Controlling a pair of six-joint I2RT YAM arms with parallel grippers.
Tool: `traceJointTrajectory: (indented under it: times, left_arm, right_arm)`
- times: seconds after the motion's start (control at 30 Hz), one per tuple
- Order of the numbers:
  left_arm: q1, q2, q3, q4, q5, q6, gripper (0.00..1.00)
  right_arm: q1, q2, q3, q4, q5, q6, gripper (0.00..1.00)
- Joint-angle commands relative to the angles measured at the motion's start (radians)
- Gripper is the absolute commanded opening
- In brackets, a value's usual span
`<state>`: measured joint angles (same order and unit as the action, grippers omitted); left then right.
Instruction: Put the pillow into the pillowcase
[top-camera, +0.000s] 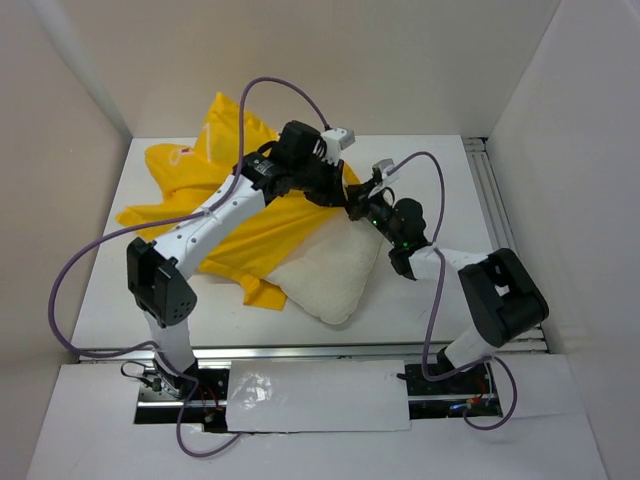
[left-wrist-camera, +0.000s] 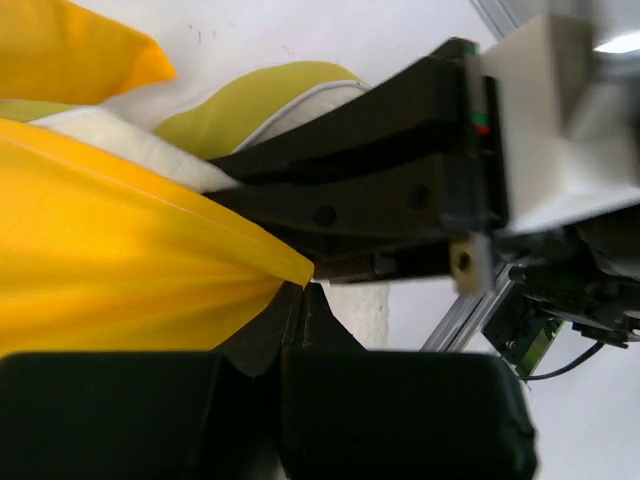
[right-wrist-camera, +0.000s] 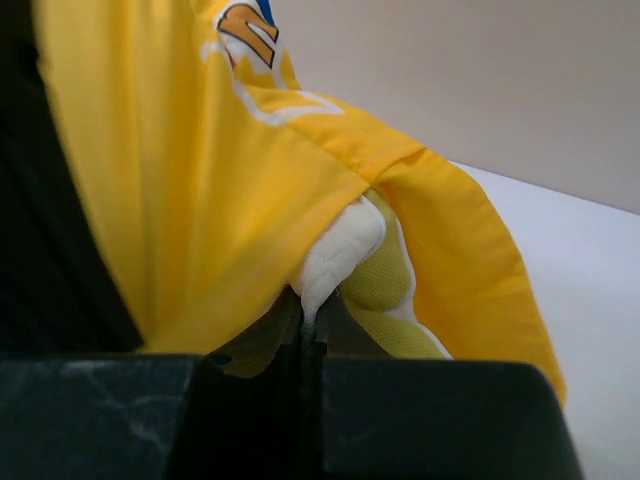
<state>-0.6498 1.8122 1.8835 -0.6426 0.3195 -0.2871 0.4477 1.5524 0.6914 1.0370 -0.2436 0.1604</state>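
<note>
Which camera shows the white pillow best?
The top camera: most of the pillow shows there, its far end tucked under the pillowcase. Each wrist camera catches only a small white bit against the pillowcase.

— What do the arms look like from your desk?

— On my overhead feed, both are white tubes with boxy black joint housings: left arm (top-camera: 205, 222) toward nine o'clock, right arm (top-camera: 445, 262) toward four. Small dark dots run along the left arm's long link.

— Cables?

— A purple cable (top-camera: 60, 290) loops off each. I see green lights (top-camera: 378, 212) on the right wrist and a pale grey camera block (top-camera: 338, 135) near twelve. My wrist feeds show matte black fingers (left-wrist-camera: 400, 420).
</note>
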Motion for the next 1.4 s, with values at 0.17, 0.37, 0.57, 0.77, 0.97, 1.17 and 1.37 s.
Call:
traceJointTrajectory:
  times: [0.17, 0.37, 0.57, 0.77, 0.97, 1.17, 1.37]
  left_arm:
    - [-0.076, 0.122, -0.017, 0.141, 0.243, -0.017, 0.0]
    - [-0.015, 0.209, 0.072, 0.1, 0.201, -0.038, 0.0]
    - [0.079, 0.257, 0.106, 0.116, 0.234, -0.046, 0.0]
    - [0.079, 0.314, 0.121, 0.064, 0.184, -0.035, 0.13]
    - [0.088, 0.355, 0.143, 0.018, 0.141, -0.044, 0.53]
    - [0.116, 0.181, 0.059, -0.009, 0.034, -0.076, 1.0]
    - [0.116, -0.282, -0.394, 0.056, -0.236, -0.171, 1.0]
  right_arm:
    - [0.049, 0.07, -0.006, 0.35, -0.019, 0.151, 0.0]
    - [0.068, 0.083, -0.004, 0.265, -0.022, 0.131, 0.0]
    - [0.056, 0.089, 0.002, 0.172, 0.026, 0.099, 0.0]
    - [0.011, 0.164, 0.092, -0.04, 0.049, 0.117, 0.12]
    - [-0.041, 0.089, 0.092, -0.234, 0.069, 0.107, 0.58]
    - [-0.075, -0.047, 0.197, -0.684, 0.186, -0.011, 1.0]
    - [0.02, -0.25, 0.267, -1.06, 0.406, -0.056, 1.0]
